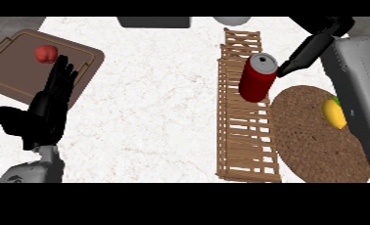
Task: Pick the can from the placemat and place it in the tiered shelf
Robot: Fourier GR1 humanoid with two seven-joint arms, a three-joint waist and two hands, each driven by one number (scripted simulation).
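Nearest, the left hand (pixel 45 106) is rested with straight fingers, while the can (pixel 257 78) is set on the shelf (pixel 245 141) with the right hand's (pixel 307 53) fingers beside it, their state not discernible, so withdrawal is judged next.

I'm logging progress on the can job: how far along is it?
Mostly done: the red can is off the round placemat and stands on the wooden tiered shelf. In hand: the right hand is beside the can, fingers straight, not curled round it. Left: moving that hand clear. The left hand rests open at lower left.
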